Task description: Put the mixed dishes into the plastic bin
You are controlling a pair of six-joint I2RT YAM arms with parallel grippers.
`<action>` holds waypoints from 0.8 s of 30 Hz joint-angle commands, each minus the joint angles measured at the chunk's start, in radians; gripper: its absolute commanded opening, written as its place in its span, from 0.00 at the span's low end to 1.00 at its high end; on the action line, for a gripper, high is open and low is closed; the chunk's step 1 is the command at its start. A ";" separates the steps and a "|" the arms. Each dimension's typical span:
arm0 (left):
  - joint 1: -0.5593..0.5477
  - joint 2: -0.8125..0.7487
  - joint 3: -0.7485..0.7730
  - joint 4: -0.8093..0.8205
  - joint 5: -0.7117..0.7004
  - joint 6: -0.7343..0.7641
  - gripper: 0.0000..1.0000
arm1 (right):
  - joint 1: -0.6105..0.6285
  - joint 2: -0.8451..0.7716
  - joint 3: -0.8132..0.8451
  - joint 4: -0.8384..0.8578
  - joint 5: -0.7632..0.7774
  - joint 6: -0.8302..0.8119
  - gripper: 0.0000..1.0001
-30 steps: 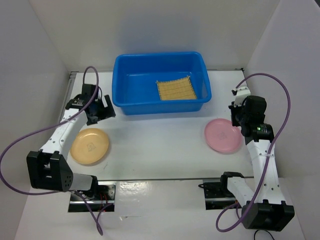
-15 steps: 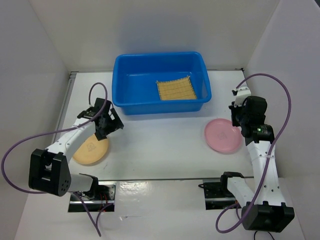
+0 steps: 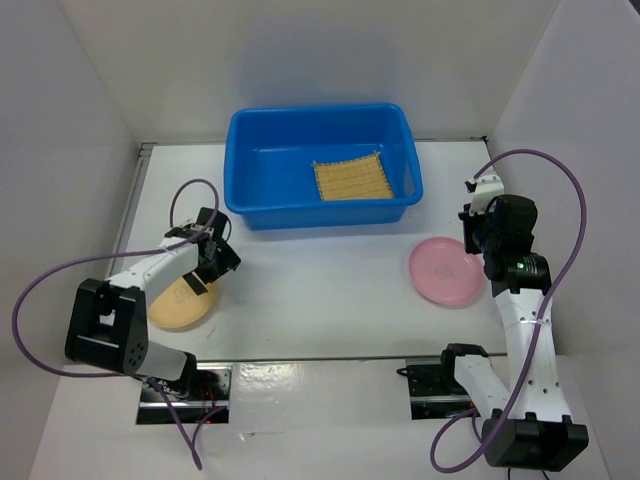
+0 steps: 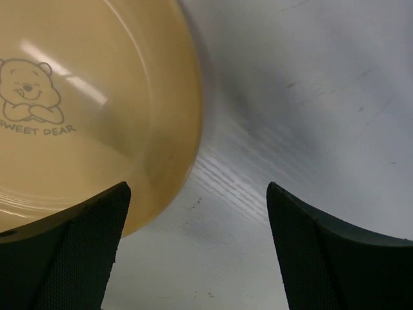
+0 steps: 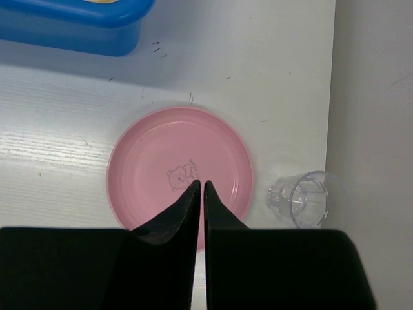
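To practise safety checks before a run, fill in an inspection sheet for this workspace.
Surface: white table, faint scuffs.
Job's things: mat in bin; tan plate and pink plate on table.
Clutter: clear cup beside pink plate.
Grippers: left gripper open, astride tan plate's rim; right gripper shut above pink plate.
Cables: purple cables loop off both arms.
Surroundings: white walls.

The bin (image 3: 300, 212) is bright blue; the mat (image 3: 351, 180) in it is yellow-tan, woven in a grid. The tan-orange plate (image 4: 97, 97) and the pink plate (image 5: 148, 168) each carry a faint bear print.
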 commanded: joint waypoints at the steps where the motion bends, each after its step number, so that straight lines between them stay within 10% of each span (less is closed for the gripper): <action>1: 0.004 0.050 -0.034 0.030 0.012 -0.044 0.91 | -0.006 -0.027 -0.004 0.033 -0.007 -0.006 0.09; 8: 0.004 0.143 -0.034 0.030 0.012 -0.080 0.80 | -0.006 -0.027 -0.004 0.043 -0.007 -0.006 0.14; 12: 0.004 0.189 -0.012 0.060 0.012 -0.051 0.27 | -0.006 -0.027 -0.004 0.043 0.002 -0.006 0.17; 16: 0.004 0.179 -0.003 0.050 0.003 -0.024 0.00 | -0.006 -0.036 -0.004 0.043 0.002 -0.006 0.19; 24: 0.024 -0.115 0.213 -0.016 -0.022 0.098 0.00 | -0.006 -0.054 -0.013 0.043 0.002 -0.006 0.20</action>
